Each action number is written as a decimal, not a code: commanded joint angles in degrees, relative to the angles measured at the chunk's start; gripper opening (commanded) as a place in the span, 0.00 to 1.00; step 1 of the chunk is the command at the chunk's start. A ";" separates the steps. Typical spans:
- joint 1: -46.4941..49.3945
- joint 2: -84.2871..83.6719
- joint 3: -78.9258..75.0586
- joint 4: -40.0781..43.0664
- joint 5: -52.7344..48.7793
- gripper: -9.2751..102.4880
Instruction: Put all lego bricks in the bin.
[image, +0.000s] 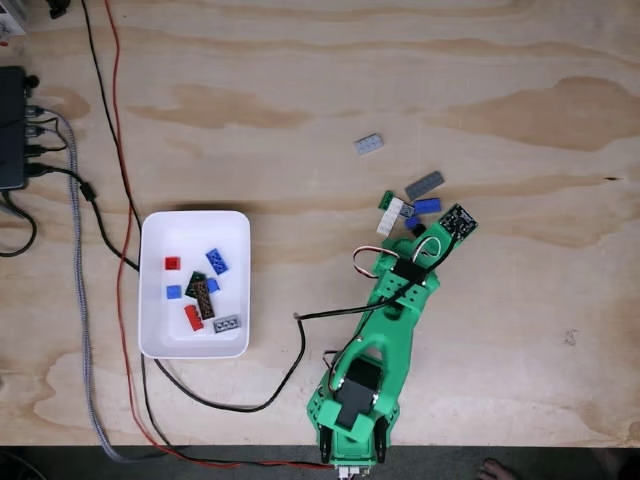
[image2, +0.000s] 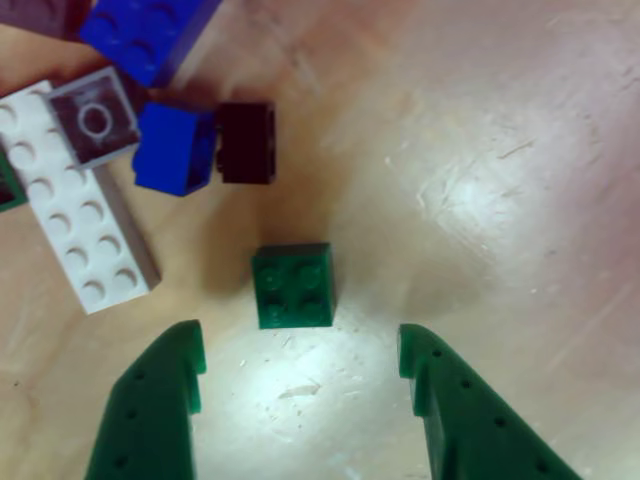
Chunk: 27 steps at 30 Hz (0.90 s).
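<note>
and here we are, the green arm (image: 385, 335) reaching out across the table toward the loose pile, and the gripper (image2: 300, 350) is partly open, nothing between its fingers. in the other view the two green fingers (image2: 150, 410) frame a small dark green brick (image2: 293, 285) lying flat, studs up, just ahead of the tips and not touched. that looks like the chosen target, and the gap makes sense: room to drop either side of it before closing.

just beyond sit a white long brick (image2: 80, 220) with a grey upside-down 2x2 piece (image2: 95, 120) on its end, a blue brick (image2: 175, 148) touching a black one (image2: 247, 143), and another blue one (image2: 145, 30) at the top edge. my guess is the green one is favoured because it stands apart from that clutter.

over in the fixed view the bin (image: 160, 340) lies well to the left of the arm, already holding several bricks, red, blue, grey and dark. a grey plate (image: 369, 143) lies alone further up the table, so plenty remains to be moved.

the surface is pale plywood (image: 520, 330), grain and scuffs showing, with a bright glare patch. cables (image: 110, 150) trail down the left side from a black box (image: 12, 128) at the edge.
</note>
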 joint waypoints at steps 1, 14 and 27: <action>3.34 -0.62 -1.05 -3.08 -2.72 0.25; 0.35 -1.05 -1.76 -4.13 -1.67 0.08; -61.70 4.92 -31.99 29.88 46.58 0.08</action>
